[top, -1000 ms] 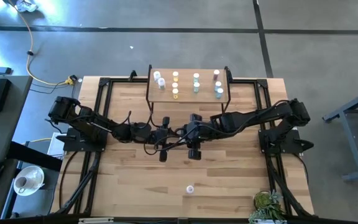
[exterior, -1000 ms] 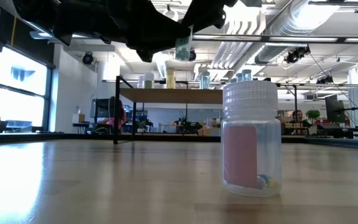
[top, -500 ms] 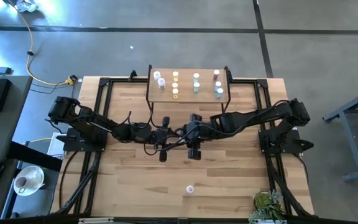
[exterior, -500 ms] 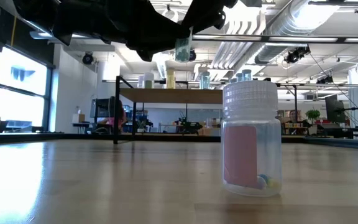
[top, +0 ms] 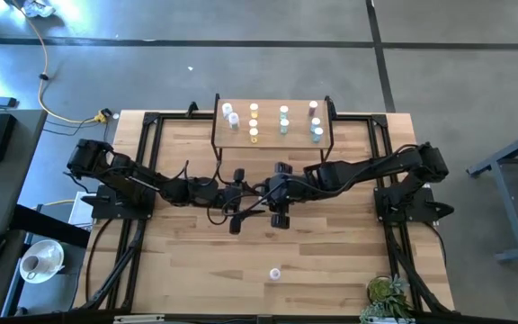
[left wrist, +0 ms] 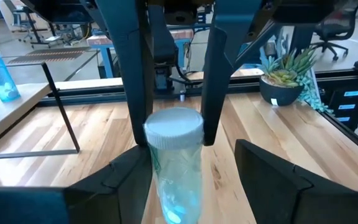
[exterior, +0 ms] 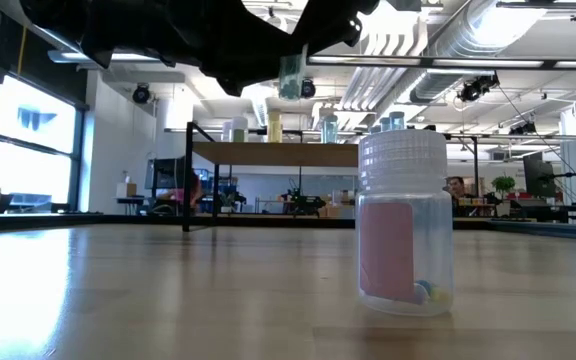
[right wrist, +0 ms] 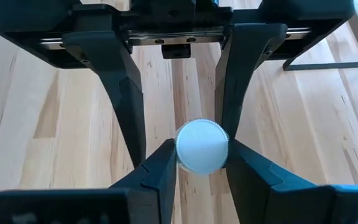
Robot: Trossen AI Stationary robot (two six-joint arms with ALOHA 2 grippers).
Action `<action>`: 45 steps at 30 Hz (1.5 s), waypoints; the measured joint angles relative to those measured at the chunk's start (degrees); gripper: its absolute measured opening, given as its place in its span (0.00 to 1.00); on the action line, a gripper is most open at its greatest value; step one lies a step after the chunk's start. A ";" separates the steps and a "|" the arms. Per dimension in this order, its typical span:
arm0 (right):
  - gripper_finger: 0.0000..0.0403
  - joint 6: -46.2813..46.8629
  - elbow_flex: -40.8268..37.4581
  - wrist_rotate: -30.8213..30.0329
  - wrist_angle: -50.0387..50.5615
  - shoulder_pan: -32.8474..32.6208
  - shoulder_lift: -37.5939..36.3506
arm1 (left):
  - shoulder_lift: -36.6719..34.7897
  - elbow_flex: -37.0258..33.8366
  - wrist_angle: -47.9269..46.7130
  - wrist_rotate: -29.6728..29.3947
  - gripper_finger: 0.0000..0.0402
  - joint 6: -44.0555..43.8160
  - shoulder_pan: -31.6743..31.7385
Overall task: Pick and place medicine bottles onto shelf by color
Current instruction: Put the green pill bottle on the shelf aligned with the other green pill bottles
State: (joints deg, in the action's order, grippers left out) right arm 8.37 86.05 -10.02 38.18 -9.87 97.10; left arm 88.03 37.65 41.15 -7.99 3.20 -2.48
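Table: light wood, with both arms meeting over its middle, just in front of the shelf.

Shelf: raised board at the far edge. The bottles on it stand in short rows by colour, the teal ones at its right-hand end.

Right gripper: its fingers are clamped on the teal bottle just under the white cap. The bottle hangs upright, clear above the tabletop.

Left gripper: its fingers are spread to either side of the same bottle and do not appear to press it. One finger sits very close to the cap.

Step in hand, as judged: a hand-over to the right arm. The left arm should back straight out along its own line so that the close finger does not drag the cap. The right arm should keep the bottle upright and lift it above the shelf edge before moving in.

Room: the shelf's black legs and front edge are near. The teal row leaves little space, so set down beside it without brushing neighbours.

Pink bottle: alone on the near table, well apart.
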 joint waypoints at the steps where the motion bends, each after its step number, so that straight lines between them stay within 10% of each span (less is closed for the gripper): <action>1: 0.27 0.00 0.16 0.01 0.23 0.00 0.03 | 0.00 0.00 -0.10 -0.01 0.54 0.00 0.01; 28: 0.27 1.35 2.35 -8.45 8.80 -1.38 -5.13 | -8.05 0.00 -11.68 -5.99 0.54 0.00 -0.17; 45: 0.27 -2.30 2.38 -11.86 9.01 12.04 -20.78 | -10.58 -0.04 -14.37 -5.95 0.54 0.45 -2.54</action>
State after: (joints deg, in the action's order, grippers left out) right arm 6.07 88.42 -21.88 47.19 2.17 76.32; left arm 77.45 37.60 26.79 -13.93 3.65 -5.02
